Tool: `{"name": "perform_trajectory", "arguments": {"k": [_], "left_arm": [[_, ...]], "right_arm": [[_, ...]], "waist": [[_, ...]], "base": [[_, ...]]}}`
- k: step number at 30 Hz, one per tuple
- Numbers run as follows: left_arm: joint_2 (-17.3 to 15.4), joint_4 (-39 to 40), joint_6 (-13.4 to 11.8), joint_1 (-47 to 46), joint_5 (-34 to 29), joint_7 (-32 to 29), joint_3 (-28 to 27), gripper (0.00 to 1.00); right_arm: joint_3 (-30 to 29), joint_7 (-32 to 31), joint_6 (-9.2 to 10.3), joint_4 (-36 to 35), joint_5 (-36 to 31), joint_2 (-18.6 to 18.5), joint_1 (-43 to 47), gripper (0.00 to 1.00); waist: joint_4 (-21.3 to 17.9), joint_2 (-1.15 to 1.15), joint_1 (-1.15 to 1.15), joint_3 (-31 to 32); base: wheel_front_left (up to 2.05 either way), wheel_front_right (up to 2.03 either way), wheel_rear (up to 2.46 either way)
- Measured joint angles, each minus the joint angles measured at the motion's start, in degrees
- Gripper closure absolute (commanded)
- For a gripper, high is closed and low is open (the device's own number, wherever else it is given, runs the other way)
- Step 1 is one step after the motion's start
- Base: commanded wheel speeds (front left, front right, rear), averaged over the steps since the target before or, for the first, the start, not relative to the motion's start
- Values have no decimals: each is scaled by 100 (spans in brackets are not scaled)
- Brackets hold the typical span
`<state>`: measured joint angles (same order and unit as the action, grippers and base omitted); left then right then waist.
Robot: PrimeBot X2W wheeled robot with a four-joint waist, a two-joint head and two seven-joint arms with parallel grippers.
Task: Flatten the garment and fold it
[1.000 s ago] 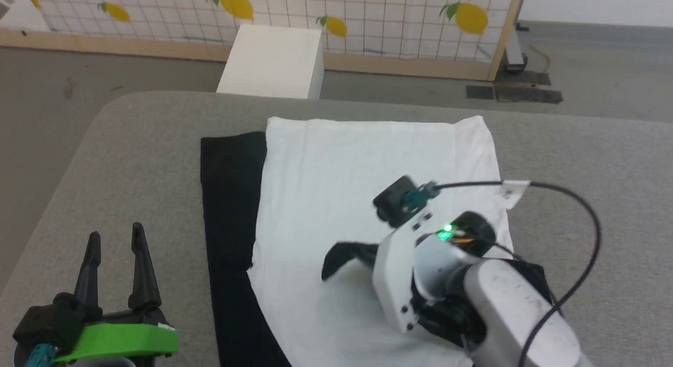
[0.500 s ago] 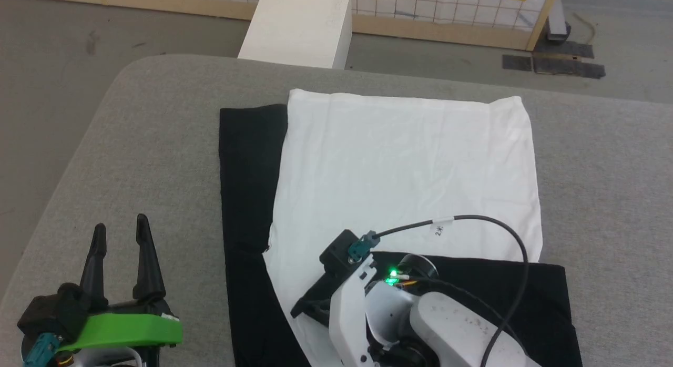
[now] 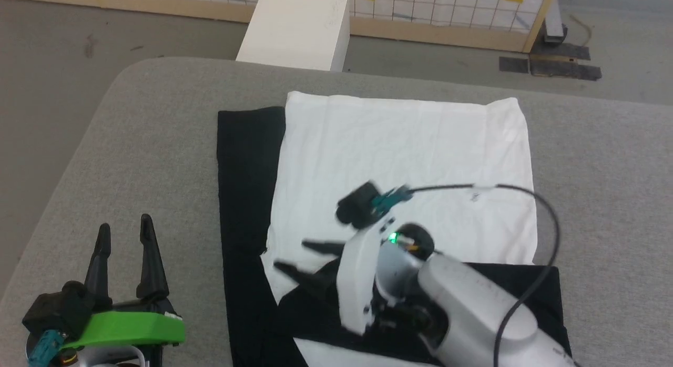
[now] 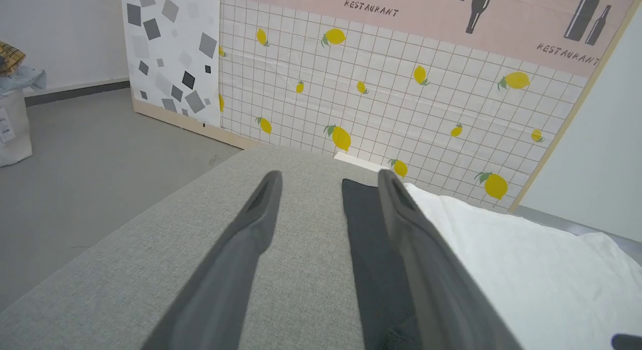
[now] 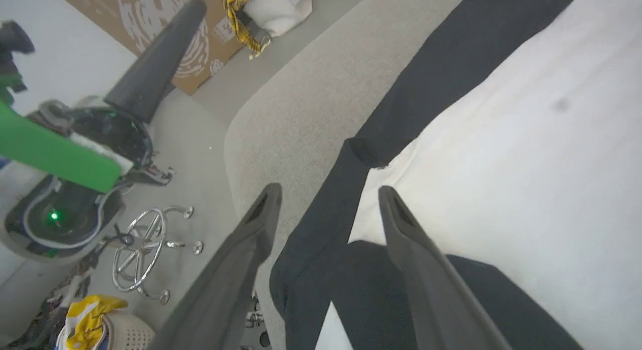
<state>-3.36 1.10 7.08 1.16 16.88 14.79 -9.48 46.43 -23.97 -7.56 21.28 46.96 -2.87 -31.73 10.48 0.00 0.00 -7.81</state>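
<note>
Just released with right gripper (image 3: 290, 255): fingers now apart and empty above black sleeve (image 3: 518, 277) laid across near end of garment (image 3: 399, 146), lying flat on grey table (image 3: 131, 146). Looks like one fold finished. Left gripper (image 3: 125, 225) kept open, idle, beside it.

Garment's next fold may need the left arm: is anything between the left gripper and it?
Nothing visible. Bare grey tabletop lies between the open left gripper and the garment, whose black side is nearest.
</note>
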Motion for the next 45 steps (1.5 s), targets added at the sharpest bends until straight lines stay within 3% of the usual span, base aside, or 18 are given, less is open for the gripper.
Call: {"name": "perform_trajectory", "arguments": {"k": [6,11,16,21,25,29,36,45], "left_arm": [[-10,-45,0,16,-25,0,53,0],[-32,-148,0,27,-23,0,89,0],[-43,-289,0,19,-18,-38,125,0],[-125,-472,0,-295,45,-235,240,0],[-419,-808,0,-1191,312,-719,368,0],[-982,-1272,0,-2478,628,-1224,569,0],[-1886,-2584,0,-4487,1614,-3004,760,0],[-2679,-3377,1,-5455,2203,-5171,984,0]], "right_arm": [[-1483,716,0,-249,-309,-15,-112,0],[-3226,1344,0,-587,-972,-70,123,0],[-4656,1473,1,-1025,-1671,-65,715,0],[-5514,1233,1,-1606,-2112,-27,1174,0],[-5839,1043,1,-2033,-2140,-20,1305,0],[-5937,883,1,-2375,-2163,-12,1300,0],[-5923,730,1,-2837,-2171,-4,1118,0],[-5871,682,1,-3234,-2170,-4,951,0]], "waist": [[-150,0,0,198],[-325,0,0,323],[-493,0,0,370],[-576,0,0,249],[-585,0,0,14],[-589,0,0,-312],[-649,0,1,-1049],[-837,0,2,-1985]], "base": [[0,0,0],[0,0,0],[0,0,0],[0,0,0],[0,0,0],[0,0,0],[0,0,0],[0,0,0]]}}
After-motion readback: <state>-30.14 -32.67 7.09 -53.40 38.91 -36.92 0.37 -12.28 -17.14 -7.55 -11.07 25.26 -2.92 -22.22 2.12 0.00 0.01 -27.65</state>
